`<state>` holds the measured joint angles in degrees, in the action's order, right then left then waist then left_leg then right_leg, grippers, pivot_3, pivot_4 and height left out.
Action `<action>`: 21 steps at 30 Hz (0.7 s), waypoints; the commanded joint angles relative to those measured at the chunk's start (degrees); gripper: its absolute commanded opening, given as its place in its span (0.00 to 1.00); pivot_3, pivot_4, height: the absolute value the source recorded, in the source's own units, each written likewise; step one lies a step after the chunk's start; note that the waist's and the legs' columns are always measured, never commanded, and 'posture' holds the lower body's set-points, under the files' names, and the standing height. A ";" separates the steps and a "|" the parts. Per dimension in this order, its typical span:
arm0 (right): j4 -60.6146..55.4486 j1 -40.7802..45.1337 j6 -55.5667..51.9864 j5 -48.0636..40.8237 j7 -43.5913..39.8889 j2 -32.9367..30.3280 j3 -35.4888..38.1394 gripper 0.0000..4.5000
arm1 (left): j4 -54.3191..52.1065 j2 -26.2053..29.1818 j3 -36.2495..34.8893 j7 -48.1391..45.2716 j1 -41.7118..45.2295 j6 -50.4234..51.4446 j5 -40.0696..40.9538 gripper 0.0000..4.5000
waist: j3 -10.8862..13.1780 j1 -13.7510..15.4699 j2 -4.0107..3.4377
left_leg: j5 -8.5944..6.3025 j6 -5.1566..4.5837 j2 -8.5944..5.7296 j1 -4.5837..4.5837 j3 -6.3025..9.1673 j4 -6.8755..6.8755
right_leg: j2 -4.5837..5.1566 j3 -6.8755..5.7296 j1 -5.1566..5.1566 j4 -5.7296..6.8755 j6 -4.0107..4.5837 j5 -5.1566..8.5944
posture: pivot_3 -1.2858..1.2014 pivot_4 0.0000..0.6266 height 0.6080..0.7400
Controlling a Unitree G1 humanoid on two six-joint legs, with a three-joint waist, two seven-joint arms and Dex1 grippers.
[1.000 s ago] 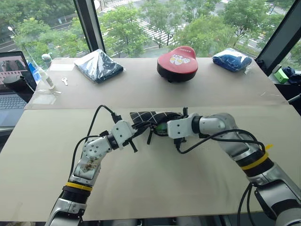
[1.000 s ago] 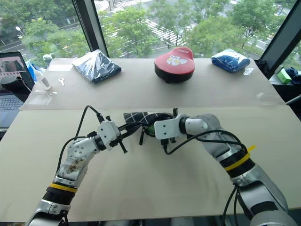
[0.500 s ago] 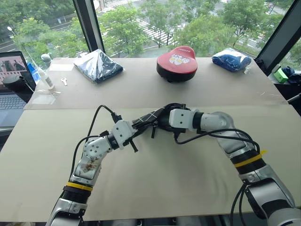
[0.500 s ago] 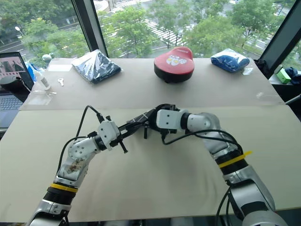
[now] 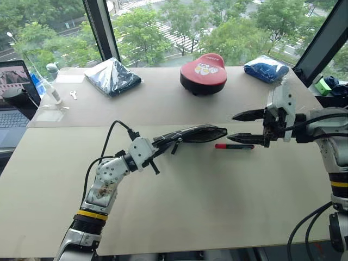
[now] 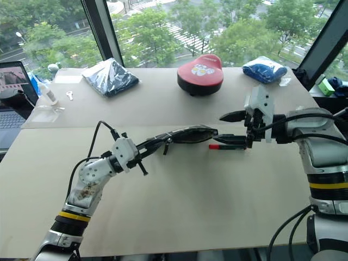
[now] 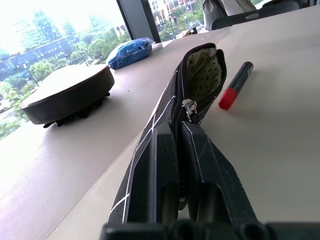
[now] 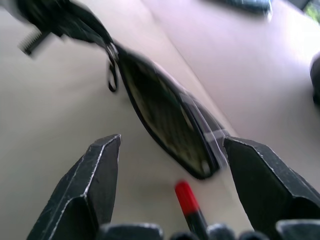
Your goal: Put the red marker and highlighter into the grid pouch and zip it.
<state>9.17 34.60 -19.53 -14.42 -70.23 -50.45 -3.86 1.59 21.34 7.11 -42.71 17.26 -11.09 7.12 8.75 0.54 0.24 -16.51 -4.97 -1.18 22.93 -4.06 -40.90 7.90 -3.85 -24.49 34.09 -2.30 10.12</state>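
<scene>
My left gripper [image 5: 163, 144] is shut on the near end of the grid pouch [image 5: 198, 133], a black fabric case with white lines. The pouch sticks out to the right, and its far end gapes open, showing a pale dotted lining [image 7: 202, 75]. Just past the pouch mouth, the red marker [image 5: 234, 146] lies flat on the table with its red cap toward the pouch. My right gripper [image 5: 231, 126] hovers over the marker's right half, open wide and holding nothing. The highlighter is hidden.
Along the far table stand a dark plastic-wrapped bundle [image 5: 113, 75], a round red and black cushion-like object [image 5: 204, 66] and a blue wrapped bundle [image 5: 266, 68]. A laptop [image 5: 13, 92] and a bottle [image 5: 53, 87] sit at the far left edge.
My right gripper has drawn away from the pouch mouth to the right, risen, rolled and opened wide. The marker now shows on the table. The left gripper kept its hold in place.
</scene>
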 commanded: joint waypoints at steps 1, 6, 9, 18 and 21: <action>6.48 2.41 7.32 4.49 -0.55 0.25 -1.79 0.80 | -2.28 -0.07 -0.85 0.50 0.27 -0.01 1.14 0.00 | 0.01 0.04 -0.01 | 0.02 0.03 0.00 0.01 -0.01 0.00 | -0.02 0.01 -0.02 0.00 0.00 0.00 | 0.52 0.24 1.00; 19.88 8.40 13.53 8.81 -0.79 3.67 -4.89 0.80 | -2.68 0.07 -1.07 0.64 0.24 0.28 1.11 0.00 | 0.01 -0.16 -0.01 | 0.05 0.08 0.05 -0.01 -0.07 -0.01 | -0.14 0.02 0.05 -0.04 0.00 0.00 | 0.52 0.24 1.00; 25.22 10.86 15.85 10.51 -1.97 4.66 -5.71 0.80 | -3.40 0.31 -1.34 0.77 -0.28 0.52 1.14 0.00 | 0.01 -0.05 -0.01 | 0.05 0.08 0.06 -0.02 -0.06 0.00 | -0.17 0.03 0.07 -0.05 0.00 0.00 | 0.52 0.24 1.00; 35.53 14.35 19.03 13.60 -6.07 6.12 -6.92 0.80 | -5.29 0.85 -2.28 1.79 -1.64 1.46 0.93 0.00 | 0.01 -0.07 -0.02 | 0.05 0.08 0.07 0.00 -0.03 0.00 | -0.18 0.03 0.10 -0.07 0.00 0.00 | 0.52 0.24 1.00; 39.20 15.66 20.61 15.71 -4.45 7.33 -7.37 0.80 | -5.73 1.00 -2.38 1.90 -1.90 1.67 0.97 0.00 | 0.01 -0.18 -0.02 | 0.06 0.10 0.08 -0.01 -0.03 0.01 | -0.19 0.03 0.10 -0.07 0.00 0.00 | 0.52 0.24 1.00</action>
<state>46.61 48.41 -1.07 -0.14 -75.87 -43.32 -11.09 -1.52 22.06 5.69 -41.40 15.41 -9.58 7.12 8.76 0.36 0.22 -16.44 -4.85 -1.08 22.92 -4.09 -40.89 7.70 -3.82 -24.39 34.02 -2.30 10.11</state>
